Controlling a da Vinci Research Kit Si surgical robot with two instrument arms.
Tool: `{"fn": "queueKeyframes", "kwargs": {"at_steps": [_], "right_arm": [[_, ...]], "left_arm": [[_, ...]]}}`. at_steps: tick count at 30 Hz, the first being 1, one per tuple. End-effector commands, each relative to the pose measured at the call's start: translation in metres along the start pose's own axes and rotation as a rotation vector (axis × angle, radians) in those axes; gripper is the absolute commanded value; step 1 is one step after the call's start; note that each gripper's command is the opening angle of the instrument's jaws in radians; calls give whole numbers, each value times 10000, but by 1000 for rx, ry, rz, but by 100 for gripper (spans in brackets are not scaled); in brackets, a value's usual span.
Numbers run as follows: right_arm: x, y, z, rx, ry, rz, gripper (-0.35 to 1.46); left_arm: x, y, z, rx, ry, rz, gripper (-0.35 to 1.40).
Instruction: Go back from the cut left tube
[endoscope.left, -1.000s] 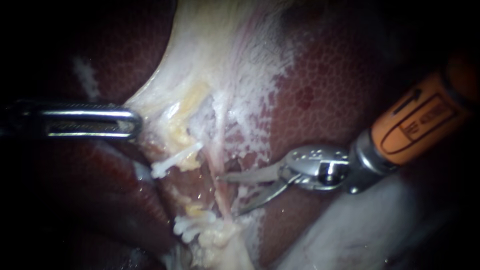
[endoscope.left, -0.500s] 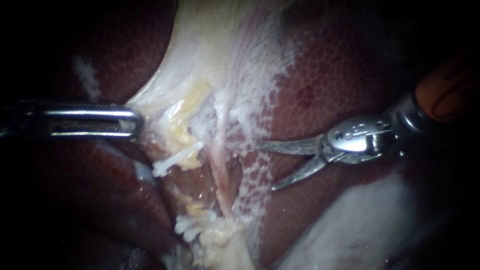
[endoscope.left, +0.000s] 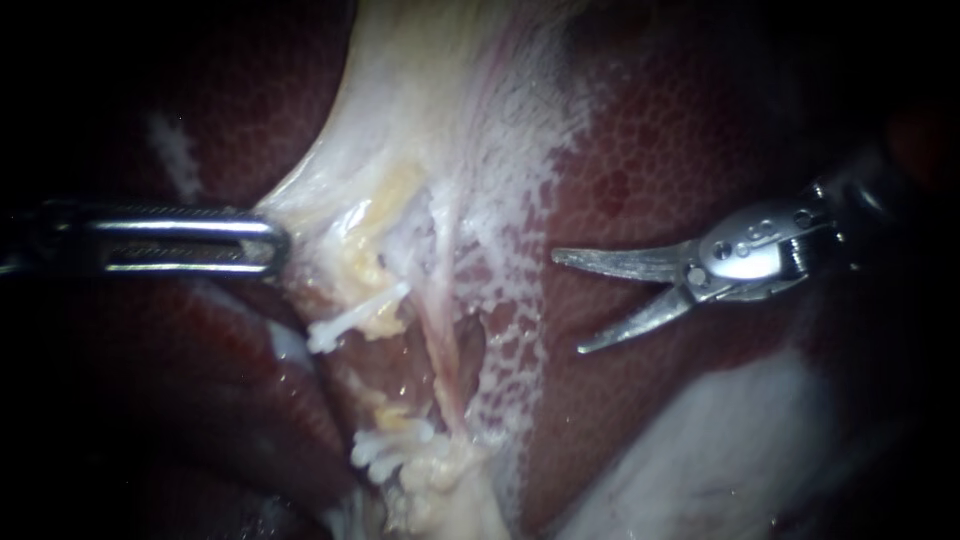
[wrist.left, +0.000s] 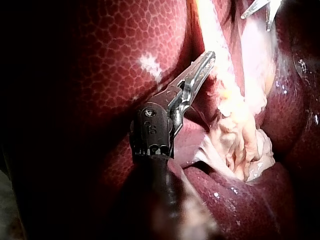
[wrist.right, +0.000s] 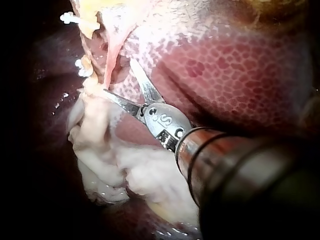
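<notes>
Right tool (endoscope.left: 568, 302) has backed rightward, jaws apart, seemingly above the liver (endoscope.left: 640, 160).

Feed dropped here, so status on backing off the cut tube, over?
Left instrument shut on pale tissue. Right instrument open, empty, over the liver. Cut left tube clipped, ends apart. Nothing in the way.

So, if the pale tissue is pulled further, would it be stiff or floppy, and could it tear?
Probably stiff: the pale tissue fans out taut toward the left instrument, which grips its edge. Likely easy to tear: over the liver it thins to a lacy film. Wet glints suggest it is slippery.
</notes>
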Motion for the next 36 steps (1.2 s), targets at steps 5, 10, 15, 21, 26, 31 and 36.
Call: {"fn": "queueKeyframes", "kwargs": {"at_steps": [5,10,15,21,26,31,36], "right_arm": [[-1,1,-3,1,0,-10,145],[-1,2,-8,3,0,-15,145],[-1,2,-8,3,0,-15,145],[-1,2,-9,2,0,-15,145],[-2,2,-10,3,0,-16,145],[-3,2,-13,4,0,-16,145],[-4,2,-14,5,0,-17,143]], "left_arm": [[1,0,1,-1,0,0,-35],[1,0,1,-2,0,1,-35],[2,2,3,-2,0,1,-35],[9,10,9,-4,-1,4,-35],[29,29,21,-12,9,15,-35],[47,42,36,-26,24,7,-35],[56,44,52,-20,37,6,-35]]}}
